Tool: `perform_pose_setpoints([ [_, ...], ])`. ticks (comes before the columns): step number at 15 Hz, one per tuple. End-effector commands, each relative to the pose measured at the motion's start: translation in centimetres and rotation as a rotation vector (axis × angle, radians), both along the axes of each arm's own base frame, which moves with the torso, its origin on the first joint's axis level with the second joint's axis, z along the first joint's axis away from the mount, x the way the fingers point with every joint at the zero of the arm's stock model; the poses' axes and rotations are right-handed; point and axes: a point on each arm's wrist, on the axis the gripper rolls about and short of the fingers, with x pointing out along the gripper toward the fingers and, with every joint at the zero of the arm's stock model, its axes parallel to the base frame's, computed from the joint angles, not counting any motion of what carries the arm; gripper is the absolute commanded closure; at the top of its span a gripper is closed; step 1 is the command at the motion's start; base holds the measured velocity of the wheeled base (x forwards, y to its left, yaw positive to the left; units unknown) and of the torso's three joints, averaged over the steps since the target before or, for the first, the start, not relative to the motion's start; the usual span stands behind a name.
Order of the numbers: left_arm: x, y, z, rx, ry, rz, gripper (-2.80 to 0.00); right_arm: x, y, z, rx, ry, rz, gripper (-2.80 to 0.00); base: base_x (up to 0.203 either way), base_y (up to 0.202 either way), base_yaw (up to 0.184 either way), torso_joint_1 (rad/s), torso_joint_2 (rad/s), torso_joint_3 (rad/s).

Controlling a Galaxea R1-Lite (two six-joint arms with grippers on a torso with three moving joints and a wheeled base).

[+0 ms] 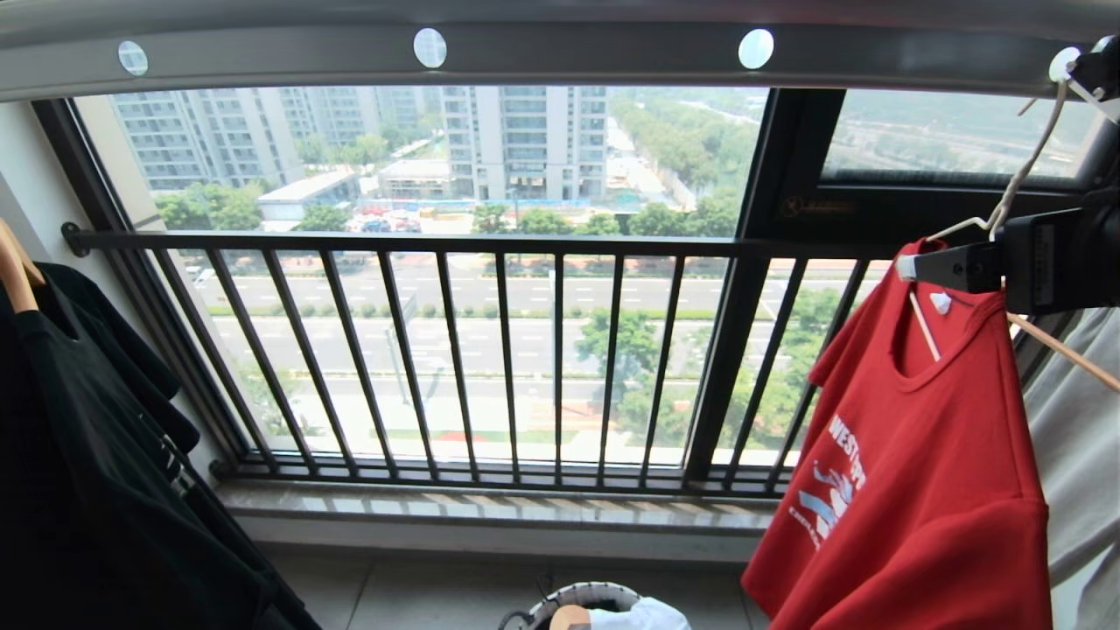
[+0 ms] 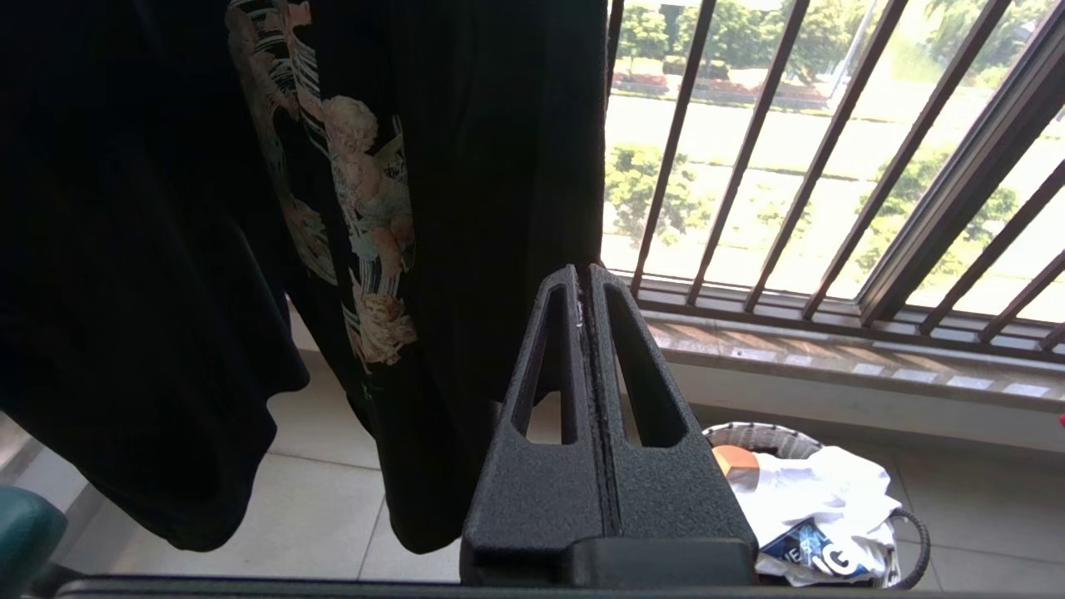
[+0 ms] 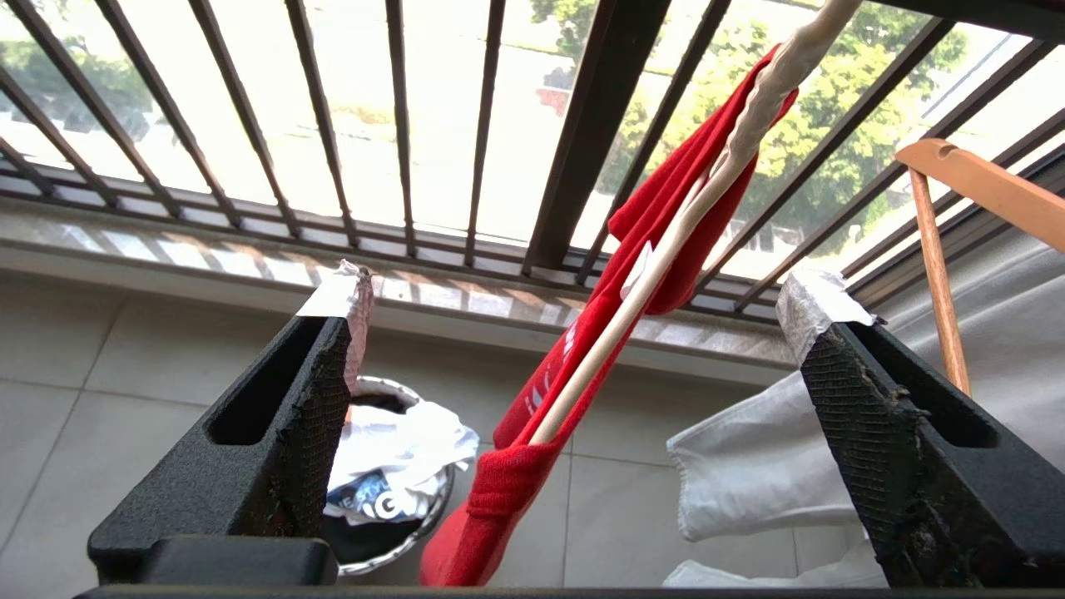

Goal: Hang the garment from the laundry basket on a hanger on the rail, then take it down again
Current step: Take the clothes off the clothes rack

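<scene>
Red shirt (image 1: 910, 472) hangs on hanger (image 1: 1015, 188) hooked to rail (image 1: 560, 57). Right pincer (image 3: 574, 333) spread wide beside hanger, gripping nothing. Left pincer (image 2: 586, 283) closed, empty, in front of black shirt.

I count one red T-shirt (image 1: 910, 490), on one thin whitish wire hanger (image 1: 1019, 179). One black T-shirt (image 1: 96, 455) hangs at the rail's left end, and I see one pale grey-green garment (image 1: 1081, 455) at its right end. Wooden hangers: two, one (image 1: 13, 267) under the black shirt, one (image 1: 1063, 350) by the grey-green cloth. I see one rail (image 1: 560, 52), with four round holes showing, and one laundry basket (image 1: 595, 599) on the floor. Two grippers: left gripper (image 2: 584, 279) and right gripper (image 3: 574, 299).
</scene>
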Motion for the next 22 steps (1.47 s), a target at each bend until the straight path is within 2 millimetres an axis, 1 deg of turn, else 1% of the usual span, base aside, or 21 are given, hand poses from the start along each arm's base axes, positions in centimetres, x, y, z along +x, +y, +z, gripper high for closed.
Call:
perform_pose_setpoints([
  [1,0.0,0.0,0.0,0.000,0.001,0.000,0.00,1.4,0.3,-0.1,-0.006,-0.028,-0.057,-2.80,0.000,0.000,0.000,0.000,0.00,0.000],
  [3,0.0,0.0,0.0,0.000,0.001,0.001,0.00,2.0,0.0,-0.1,-0.001,-0.048,-0.087,-2.80,0.000,0.000,0.000,0.000,0.00,0.000],
  [7,0.0,0.0,0.0,0.000,0.001,0.001,0.00,2.8,-1.0,-0.7,-0.019,-0.028,-0.171,-2.80,0.000,0.000,0.000,0.000,0.00,0.000],
  [10,0.0,0.0,0.0,0.000,0.001,0.001,0.00,2.9,-1.3,-0.9,-0.022,-0.022,-0.188,-2.80,0.000,0.000,0.000,0.000,0.00,0.000],
  [13,0.0,0.0,0.0,0.000,0.001,0.001,0.00,2.7,-1.5,-0.8,-0.019,-0.028,-0.195,-2.80,0.000,0.000,0.000,0.000,0.00,0.000],
  [18,0.0,0.0,0.0,0.000,0.001,0.001,0.00,2.5,-2.6,-0.5,-0.017,-0.039,-0.238,-2.80,0.000,0.000,0.000,0.000,0.00,0.000],
  [22,0.0,0.0,0.0,0.000,0.001,0.001,0.00,1.3,-3.2,-0.1,-0.010,-0.061,-0.245,-2.80,0.000,0.000,0.000,0.000,0.00,0.000],
])
